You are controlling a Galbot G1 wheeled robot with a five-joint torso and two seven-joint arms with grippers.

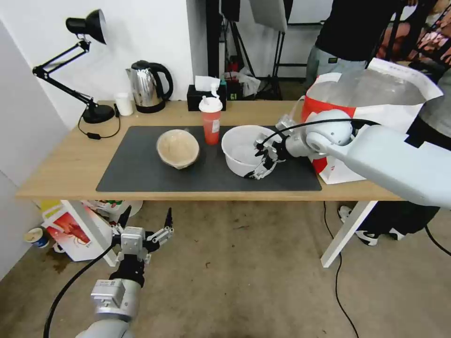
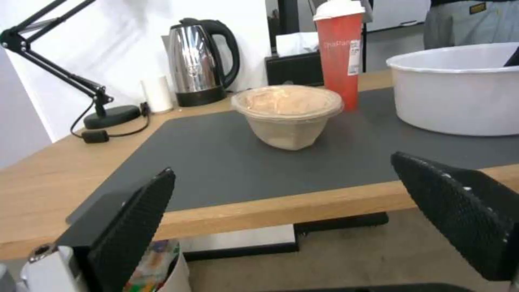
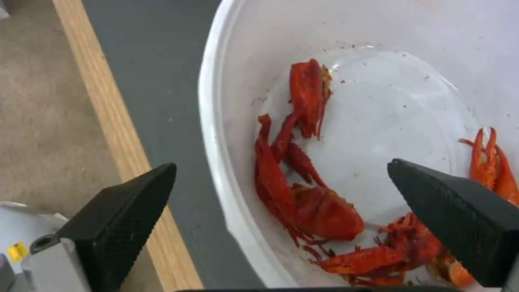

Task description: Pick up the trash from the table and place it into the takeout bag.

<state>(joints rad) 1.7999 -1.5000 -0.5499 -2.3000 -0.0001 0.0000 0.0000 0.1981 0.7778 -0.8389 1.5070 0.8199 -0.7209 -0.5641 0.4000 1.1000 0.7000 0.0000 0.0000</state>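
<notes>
head view: right gripper (image 1: 263, 158) sits at the near-right rim of the white plastic bowl (image 1: 240, 146) on the dark grey mat (image 1: 141, 173) of the table (image 1: 61, 169), fingers spread, 1 either side of the rim, nothing clamped. red drink cup (image 1: 211, 122) w/ white lid stands just left of that bowl, behind its rim; beige lidded bowl (image 1: 178, 149) further left on the mat, apart from the cup. takeout bag (image 1: 376, 101) stands open at the table's right end, right behind the right arm, foil lining showing. along the back edge: black desk lamp (image 1: 87, 65), small white cup (image 1: 124, 103), steel kettle (image 1: 149, 86), black tissue box (image 1: 206, 96). left gripper (image 1: 146, 224) hangs below the table's front edge over the floor, fingers apart, empty.

left wrist view: left fingers (image 2: 132, 227) wide apart, level w/ the table edge; beige bowl straight ahead, red cup behind it, white bowl beside.

right wrist view: right fingers (image 3: 116, 219) released, 1 outside the bowl wall over the mat, 1 over the inside; red crayfish scraps (image 3: 303, 202) lie on the bowl's bottom.
</notes>
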